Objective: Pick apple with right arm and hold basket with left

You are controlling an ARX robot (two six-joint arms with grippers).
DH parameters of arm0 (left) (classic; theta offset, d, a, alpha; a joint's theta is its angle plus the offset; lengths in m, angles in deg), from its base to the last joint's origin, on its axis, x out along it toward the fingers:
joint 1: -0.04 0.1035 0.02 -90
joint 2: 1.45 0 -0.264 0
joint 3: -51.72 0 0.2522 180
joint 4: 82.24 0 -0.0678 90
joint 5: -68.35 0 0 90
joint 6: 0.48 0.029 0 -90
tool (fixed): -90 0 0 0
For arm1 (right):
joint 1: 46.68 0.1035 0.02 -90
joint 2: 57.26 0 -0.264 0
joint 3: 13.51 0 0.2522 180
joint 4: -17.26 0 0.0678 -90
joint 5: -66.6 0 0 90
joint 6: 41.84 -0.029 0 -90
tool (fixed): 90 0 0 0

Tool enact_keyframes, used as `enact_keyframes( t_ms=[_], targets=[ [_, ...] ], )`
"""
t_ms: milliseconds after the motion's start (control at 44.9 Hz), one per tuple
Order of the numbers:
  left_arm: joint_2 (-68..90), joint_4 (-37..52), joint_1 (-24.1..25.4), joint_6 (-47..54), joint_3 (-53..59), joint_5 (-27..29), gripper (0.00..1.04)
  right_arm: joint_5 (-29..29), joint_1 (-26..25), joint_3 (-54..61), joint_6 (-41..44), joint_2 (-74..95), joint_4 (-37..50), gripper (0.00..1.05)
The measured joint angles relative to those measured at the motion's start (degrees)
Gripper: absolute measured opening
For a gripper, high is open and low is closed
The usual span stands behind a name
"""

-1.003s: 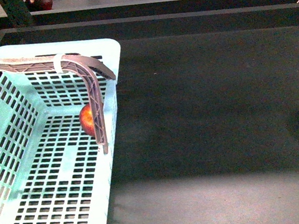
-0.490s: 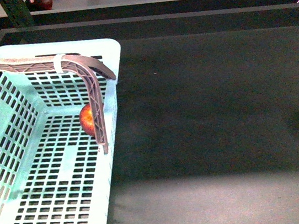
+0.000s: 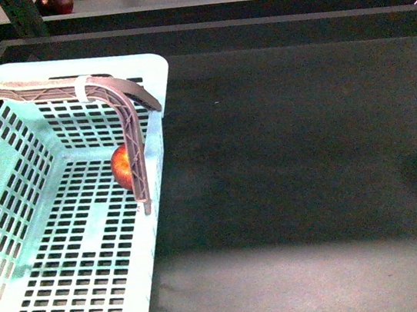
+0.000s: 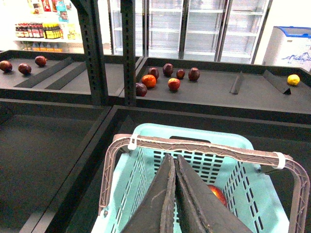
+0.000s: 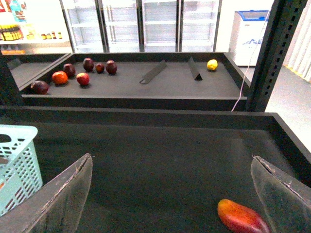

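The basket (image 3: 66, 246) sits on the dark table (image 3: 294, 159) at the left side of the front view, its handle (image 3: 106, 93) arching over the open top with a white band (image 3: 84, 86) clipped round it. The apple (image 3: 121, 166) lies inside the basket on the slotted floor, against the right-hand wall and partly hidden behind the upright leg of the handle. Neither arm shows in the front view.

In the left wrist view the left gripper (image 4: 174, 194) hangs above the basket (image 4: 146, 160), its two dark fingers (image 4: 155, 204) pressed flat together with nothing between them. They are above the handle (image 4: 204, 145), not touching it. A sliver of the apple (image 4: 218, 193) shows just past the fingers, down on the basket floor.

In the right wrist view the right gripper (image 5: 172, 194) is spread wide, one finger (image 5: 63, 199) at each side of the picture, and it holds nothing. It hangs over bare table, well apart from the basket (image 5: 17, 165), of which only a corner shows. A reddish-orange fruit (image 5: 242, 217) lies on the table near one finger; it looks elongated, though part of it is cut off by the picture edge, so its shape is hard to judge.

Beyond the table, a farther shelf (image 5: 146, 82) carries several dark red fruits (image 5: 88, 64), an orange one (image 5: 60, 77) and a yellow one (image 5: 212, 64).
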Motion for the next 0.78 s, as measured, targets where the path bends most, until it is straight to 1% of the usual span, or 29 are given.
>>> enact_keyframes(
  t_ms=[156, 423, 446, 513, 535, 691, 713, 780],
  targets=[
    [0.0, -0.02, 0.0, 0.0, 0.0, 0.0, 0.03, 0.0, 0.0, 0.0, 0.0, 0.0, 0.0, 0.96],
    [0.0, -0.02, 0.0, 0.0, 0.0, 0.0, 0.48, 0.0, 0.0, 0.0, 0.0, 0.0, 0.0, 0.96],
    [0.0, -0.02, 0.0, 0.0, 0.0, 0.0, 0.53, 0.0, 0.0, 0.0, 0.0, 0.0, 0.0, 0.96],
    [0.0, -0.02, 0.0, 0.0, 0.0, 0.0, 0.64, 0.0, 0.0, 0.0, 0.0, 0.0, 0.0, 0.96],
    [0.0, -0.02, 0.0, 0.0, 0.0, 0.0, 0.71, 0.0, 0.0, 0.0, 0.0, 0.0, 0.0, 0.96],
    [0.0, -0.02, 0.0, 0.02, 0.0, 0.0, 0.97, 0.0, 0.0, 0.0, 0.0, 0.0, 0.0, 0.96],
    [0.0, -0.02, 0.0, 0.02, 0.0, 0.0, 0.99, 0.0, 0.0, 0.0, 0.0, 0.0, 0.0, 0.96],
    [0.0, -0.02, 0.0, 0.11, 0.0, 0.0, 0.98, 0.0, 0.0, 0.0, 0.0, 0.0, 0.0, 0.96]
  ],
)
